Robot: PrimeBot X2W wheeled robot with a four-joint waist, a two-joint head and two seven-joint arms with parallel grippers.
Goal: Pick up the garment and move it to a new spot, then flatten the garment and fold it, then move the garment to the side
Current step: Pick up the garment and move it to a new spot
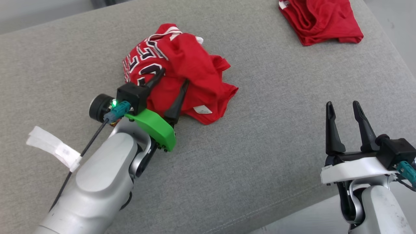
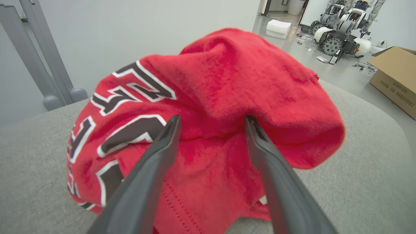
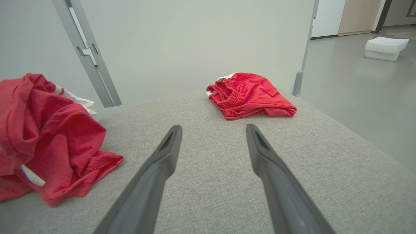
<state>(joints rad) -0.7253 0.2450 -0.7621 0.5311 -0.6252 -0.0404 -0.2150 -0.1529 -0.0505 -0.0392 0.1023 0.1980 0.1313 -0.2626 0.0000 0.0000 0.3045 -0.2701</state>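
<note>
Head view: the garment, a red jersey with dark, white-edged lettering, lies crumpled in a heap on the grey cushion, left of centre and toward the far side. A white label shows at its near edge. The left pincer reaches into the heap from the near left, its two dark fingers spread wide with the tips against the cloth. A green bracket sits at its wrist. The right pincer stands at the lower right over bare cushion, well apart from the jersey, fingers wide and empty. A second red garment lies bunched at the far right corner.

Left wrist view: the left pincer is spread wide, both tips pressed into the garment, which bulges up between and beyond them. The lettering faces left. Past the cushion, a cardboard box and another robot stand on the floor.

Right wrist view: the right pincer is wide and holds nothing, above the cushion. The garment lies at the left, and the second red garment lies ahead near the far edge.
</note>
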